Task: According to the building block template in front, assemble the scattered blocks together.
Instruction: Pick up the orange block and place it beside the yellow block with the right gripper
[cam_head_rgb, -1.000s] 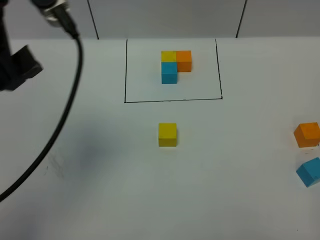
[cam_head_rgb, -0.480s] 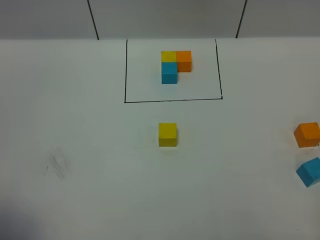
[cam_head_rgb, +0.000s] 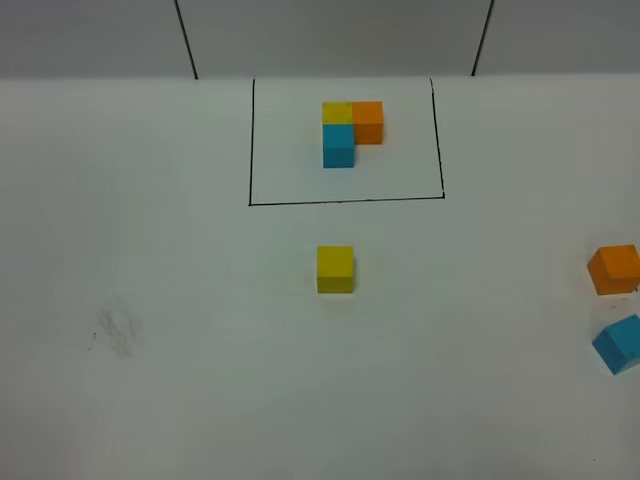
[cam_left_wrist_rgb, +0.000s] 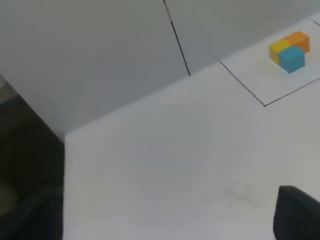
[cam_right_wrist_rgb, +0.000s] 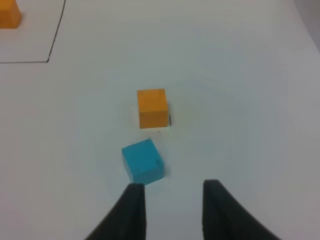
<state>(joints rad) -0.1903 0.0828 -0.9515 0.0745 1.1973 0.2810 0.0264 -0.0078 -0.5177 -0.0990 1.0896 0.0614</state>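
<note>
The building block template (cam_head_rgb: 350, 130) is a yellow, orange and sky-blue L inside a black drawn rectangle at the far middle; it also shows in the left wrist view (cam_left_wrist_rgb: 289, 50). The loose yellow cube (cam_head_rgb: 335, 269) sits just in front of the frame. The loose orange cube (cam_head_rgb: 614, 269) and sky-blue cube (cam_head_rgb: 620, 343) lie at the right edge. Neither gripper shows in the exterior view. My right gripper (cam_right_wrist_rgb: 172, 212) is open and empty, with the sky-blue cube (cam_right_wrist_rgb: 143, 160) just ahead of one finger and the orange cube (cam_right_wrist_rgb: 152, 107) beyond. My left gripper (cam_left_wrist_rgb: 165, 235) is spread open and empty, far to the left of the template.
The white table (cam_head_rgb: 180, 300) has a faint scuff mark (cam_head_rgb: 115, 330) at the left. A grey back wall with two dark seams (cam_head_rgb: 185, 40) rises behind the template. In the left wrist view the table's left edge (cam_left_wrist_rgb: 64, 150) drops to a dark area.
The left arm and its black cable, at the upper left of the exterior view one second ago, have moved out of that view. The cubes have not moved.
</note>
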